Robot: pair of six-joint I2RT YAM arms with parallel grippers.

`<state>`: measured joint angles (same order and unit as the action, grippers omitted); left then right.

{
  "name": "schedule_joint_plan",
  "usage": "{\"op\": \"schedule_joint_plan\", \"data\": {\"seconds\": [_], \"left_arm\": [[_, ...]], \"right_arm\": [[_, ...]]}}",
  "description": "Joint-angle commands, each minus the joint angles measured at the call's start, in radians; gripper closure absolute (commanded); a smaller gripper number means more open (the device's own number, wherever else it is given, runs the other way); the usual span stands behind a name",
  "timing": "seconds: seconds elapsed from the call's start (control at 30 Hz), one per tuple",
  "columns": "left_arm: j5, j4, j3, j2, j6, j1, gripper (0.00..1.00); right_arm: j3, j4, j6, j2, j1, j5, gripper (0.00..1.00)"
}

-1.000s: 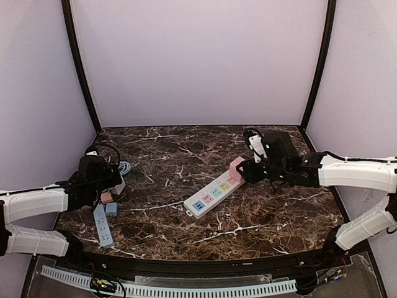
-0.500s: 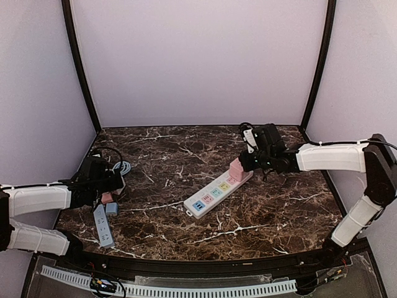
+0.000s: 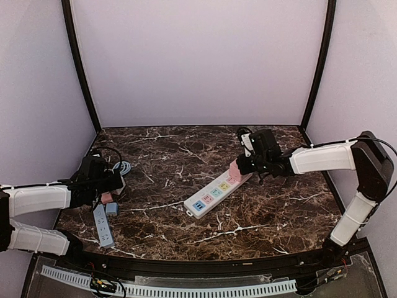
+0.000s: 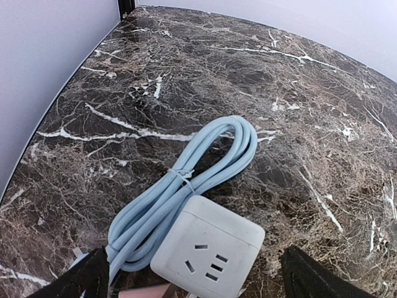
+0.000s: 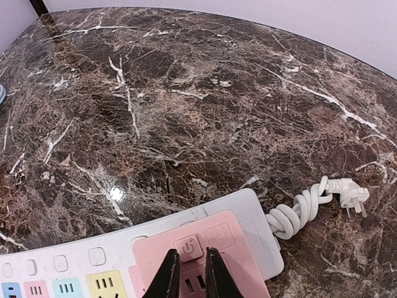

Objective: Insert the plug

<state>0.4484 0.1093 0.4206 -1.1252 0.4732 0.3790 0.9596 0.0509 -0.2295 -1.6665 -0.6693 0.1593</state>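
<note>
Pink plug (image 5: 242,261) looks seated on the power strip (image 3: 208,195); full insertion unconfirmed. My right gripper (image 5: 190,273) is pinched closed over it; left gripper (image 4: 198,276) gapes wide.

A white power strip (image 3: 211,195) with coloured sockets lies diagonally on the dark marble table (image 3: 260,217). A pink plug block (image 3: 234,171) sits on its far end, and the right gripper (image 3: 240,166) meets it there. At the left edge, the left gripper (image 3: 116,182) is beside a coiled blue cable (image 3: 124,167), a pink cube (image 3: 107,197), a blue cube (image 3: 111,208) and a grey-blue strip (image 3: 103,226).
</note>
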Motion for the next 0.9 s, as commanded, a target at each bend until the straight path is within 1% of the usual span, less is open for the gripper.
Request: {"op": "schedule_joint_plan", "data": {"seconds": [0.0,0.2,0.3,0.37,0.43,0.53,0.63,0.77,0.83,0.87], "left_arm": [[-0.003,-0.049,0.019,0.020,0.008,-0.008,0.04],[0.016,-0.073,0.028,0.013,0.077,-0.008,0.03],[0.038,-0.115,0.037,0.004,0.119,-0.008,0.03],[0.047,-0.153,0.046,0.006,0.154,-0.008,0.03],[0.061,-0.206,0.061,0.013,0.171,-0.008,0.03],[0.077,-0.318,0.098,0.042,0.204,-0.008,0.04],[0.065,-0.367,0.105,0.065,0.249,-0.007,0.08],[0.026,-0.396,0.108,0.067,0.291,-0.001,0.14],[0.018,-0.426,0.117,0.051,0.304,0.004,0.16],[0.016,-0.434,0.121,0.039,0.312,0.009,0.19]], "right_arm": [[-0.085,-0.116,-0.048,-0.028,0.009,0.023,0.85],[-0.110,-0.095,-0.056,-0.044,0.011,0.009,0.85],[-0.066,-0.094,-0.016,-0.022,0.009,-0.042,0.83],[-0.016,-0.103,0.018,0.000,0.003,-0.070,0.79],[0.031,-0.115,0.043,0.019,-0.002,-0.104,0.75],[0.097,-0.138,0.073,0.038,-0.013,-0.142,0.66],[0.135,-0.156,0.094,0.069,-0.028,-0.155,0.56],[0.124,-0.160,0.105,0.153,-0.041,-0.181,0.44],[0.098,-0.160,0.104,0.205,-0.044,-0.184,0.42],[0.082,-0.156,0.102,0.230,-0.045,-0.180,0.41]]}}
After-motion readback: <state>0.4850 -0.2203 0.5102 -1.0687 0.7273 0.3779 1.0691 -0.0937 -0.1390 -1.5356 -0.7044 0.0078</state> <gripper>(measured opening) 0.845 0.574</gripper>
